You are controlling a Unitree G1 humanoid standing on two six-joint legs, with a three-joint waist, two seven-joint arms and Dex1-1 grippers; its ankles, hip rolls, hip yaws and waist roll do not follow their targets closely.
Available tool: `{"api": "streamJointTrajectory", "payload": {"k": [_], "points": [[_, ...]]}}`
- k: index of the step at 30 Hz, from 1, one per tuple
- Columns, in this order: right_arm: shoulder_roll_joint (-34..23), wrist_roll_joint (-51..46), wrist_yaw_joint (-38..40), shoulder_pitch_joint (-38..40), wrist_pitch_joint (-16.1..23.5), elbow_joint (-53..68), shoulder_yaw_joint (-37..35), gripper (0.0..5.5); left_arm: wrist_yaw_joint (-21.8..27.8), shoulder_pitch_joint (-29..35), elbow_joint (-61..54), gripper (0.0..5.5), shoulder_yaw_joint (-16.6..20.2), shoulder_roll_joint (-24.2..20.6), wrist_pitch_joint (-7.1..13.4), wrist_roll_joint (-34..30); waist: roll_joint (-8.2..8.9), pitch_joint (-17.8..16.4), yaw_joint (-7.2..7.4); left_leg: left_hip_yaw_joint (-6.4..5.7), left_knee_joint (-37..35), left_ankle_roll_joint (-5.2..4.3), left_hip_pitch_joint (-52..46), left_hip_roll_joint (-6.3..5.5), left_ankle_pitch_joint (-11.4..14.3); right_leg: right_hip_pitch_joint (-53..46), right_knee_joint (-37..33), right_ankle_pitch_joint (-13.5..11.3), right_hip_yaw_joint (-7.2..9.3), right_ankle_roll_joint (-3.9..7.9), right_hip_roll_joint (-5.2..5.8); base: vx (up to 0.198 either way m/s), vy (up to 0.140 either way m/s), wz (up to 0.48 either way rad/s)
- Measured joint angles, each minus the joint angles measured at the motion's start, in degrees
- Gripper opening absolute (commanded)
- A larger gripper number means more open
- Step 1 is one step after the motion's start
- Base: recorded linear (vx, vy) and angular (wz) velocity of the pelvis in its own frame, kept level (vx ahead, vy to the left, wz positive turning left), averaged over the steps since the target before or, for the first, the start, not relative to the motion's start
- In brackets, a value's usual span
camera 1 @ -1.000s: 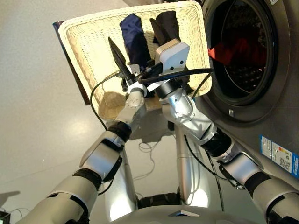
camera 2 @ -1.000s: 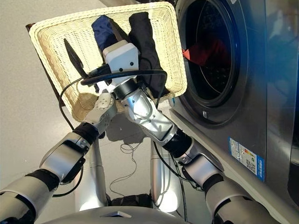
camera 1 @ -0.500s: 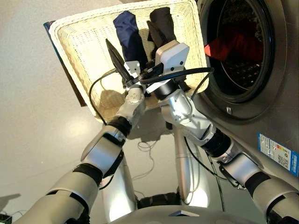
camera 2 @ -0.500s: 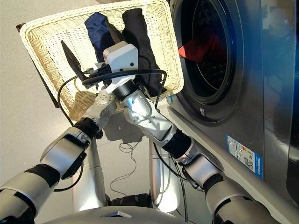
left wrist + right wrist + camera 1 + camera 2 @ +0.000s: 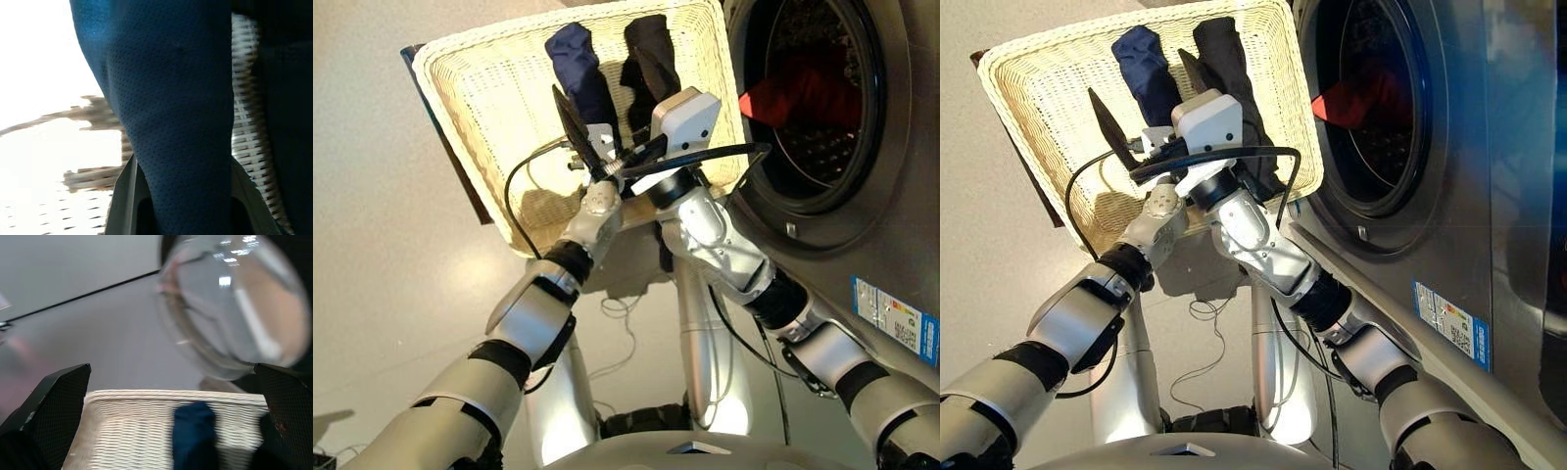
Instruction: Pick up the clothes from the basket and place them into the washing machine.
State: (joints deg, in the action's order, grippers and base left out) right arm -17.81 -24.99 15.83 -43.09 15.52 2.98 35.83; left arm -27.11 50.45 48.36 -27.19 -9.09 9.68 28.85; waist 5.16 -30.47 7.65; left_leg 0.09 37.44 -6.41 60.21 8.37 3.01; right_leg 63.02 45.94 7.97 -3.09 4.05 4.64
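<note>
Inside the cream woven basket (image 5: 480, 108), at its far end, lie a navy roll (image 5: 578, 59) and a black roll (image 5: 651, 49) side by side. Left fingers (image 5: 576, 125) spread around the navy roll; right fingers (image 5: 54, 396) open. Red cloth (image 5: 793, 93) sits in the washing machine (image 5: 862, 225) drum.

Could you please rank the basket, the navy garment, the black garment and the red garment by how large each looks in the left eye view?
1. Basket, largest by far.
2. Navy garment and black garment: alike, both partly hidden by the arms, so unranked.
3. Red garment in the washing machine drum: looks similar too; farther back, so unsure.
</note>
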Motion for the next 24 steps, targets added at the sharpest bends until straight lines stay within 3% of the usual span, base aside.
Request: {"api": "streamJointTrajectory", "payload": {"k": [4,8,17,24], "points": [[-2.03,0.08,0.85,2.89,0.01,0.08,-3.52,5.50,-1.74,-6.06,-8.06,0.00,0.46,-2.39,0.48,-3.35,0.00,0.00,-0.24,-0.02,-3.31,-0.43,-2.47,-0.68,-1.36,-1.71,-1.62,-0.27,0.11,-0.19,0.48,0.000,0.000,0.000],[-3.55,0.59,0.88,4.87,0.05,0.34,-4.92,5.50,-2.81,-11.35,-16.68,0.00,0.43,-4.74,1.58,-9.31,-0.03,-0.01,-1.42,0.29,-7.06,-0.59,-6.18,-0.81,-2.48,-4.84,-4.40,-0.77,0.53,-0.28,0.72,0.000,0.000,0.000],[-7.85,-6.61,-3.69,5.51,1.26,1.39,-5.09,5.50,-4.95,-15.17,-27.64,0.00,-0.02,-14.69,2.35,-28.10,-0.09,-0.05,-2.98,1.65,-15.25,-0.16,-15.06,-0.94,-4.36,-13.44,-12.12,-2.55,0.87,0.34,1.04,0.000,0.000,0.000],[-11.45,-11.84,-5.99,0.98,1.44,4.66,-1.63,5.50,-3.66,-16.80,-35.72,0.00,-4.21,-21.28,3.52,-34.84,-0.12,-0.04,-3.54,1.72,-19.15,-0.02,-21.01,-1.25,-5.24,-19.57,-15.62,-2.91,1.71,0.57,1.51,0.000,0.000,0.000]]}}
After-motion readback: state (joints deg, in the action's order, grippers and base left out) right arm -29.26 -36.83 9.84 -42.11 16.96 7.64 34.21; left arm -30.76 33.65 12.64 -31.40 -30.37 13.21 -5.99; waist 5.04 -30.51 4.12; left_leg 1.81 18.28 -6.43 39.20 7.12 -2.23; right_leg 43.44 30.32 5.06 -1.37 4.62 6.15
